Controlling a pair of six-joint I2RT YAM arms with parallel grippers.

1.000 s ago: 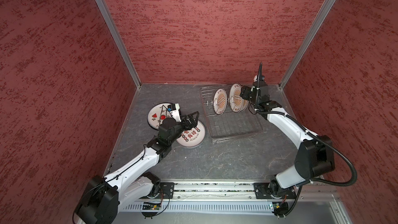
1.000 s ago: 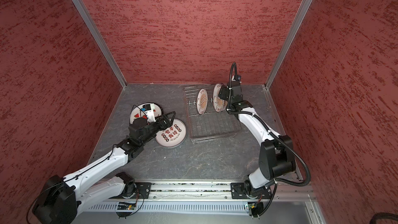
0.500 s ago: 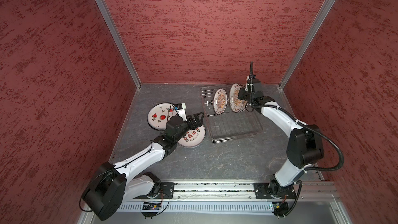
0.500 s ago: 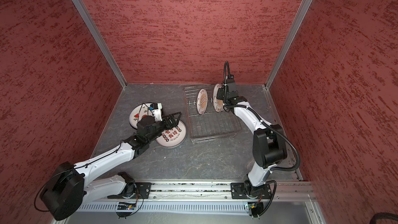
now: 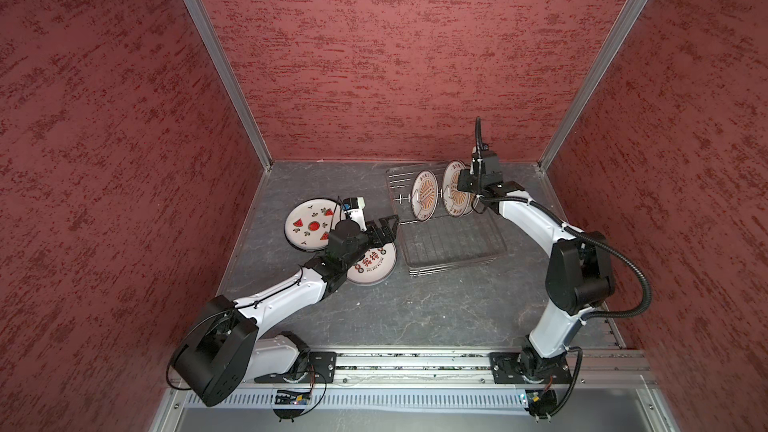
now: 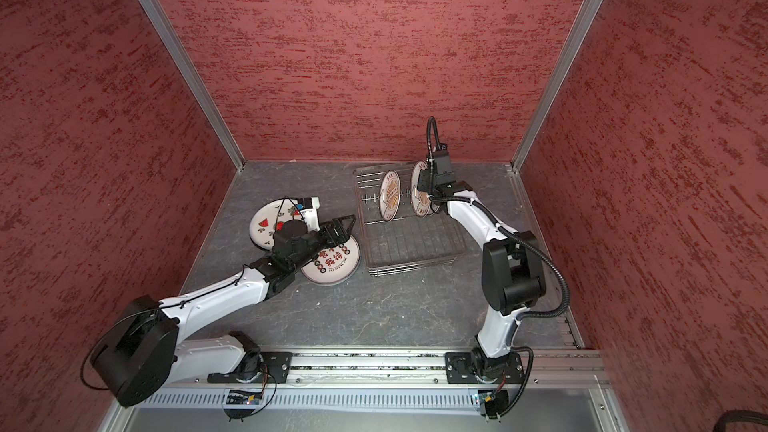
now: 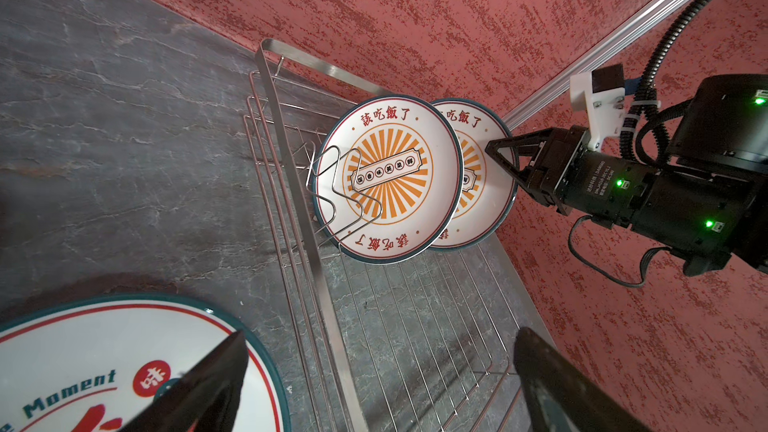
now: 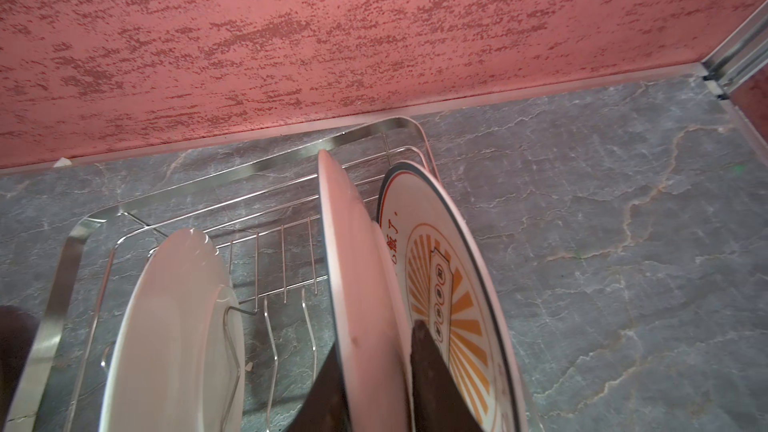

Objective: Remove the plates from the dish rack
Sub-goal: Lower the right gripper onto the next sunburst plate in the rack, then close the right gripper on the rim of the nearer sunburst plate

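Note:
The silver wire dish rack (image 5: 453,251) (image 6: 411,247) stands at the back right. Three sunburst plates stand upright in its far prongs: the left one (image 5: 424,195) (image 7: 390,178), a middle one (image 5: 454,187) (image 8: 353,268) and one just behind it (image 8: 449,284). My right gripper (image 5: 464,184) (image 8: 376,338) is closing on the middle plate's top rim, one finger on each face. A watermelon plate (image 5: 309,224) and a red-character plate (image 5: 372,265) (image 7: 83,367) lie flat on the table. My left gripper (image 5: 384,228) (image 7: 378,367) hangs open and holds nothing, between the character plate and the rack's left side.
The red back wall (image 5: 395,76) is close behind the rack, and a side wall with a metal corner post (image 5: 590,76) stands near the right arm. The grey stone table (image 5: 415,305) runs forward to the arms' base rail (image 5: 415,363).
The right gripper has slid a little left onto the middle plate's rim and is closing on it. The left arm has reached slightly forward toward the rack, jaws still open.

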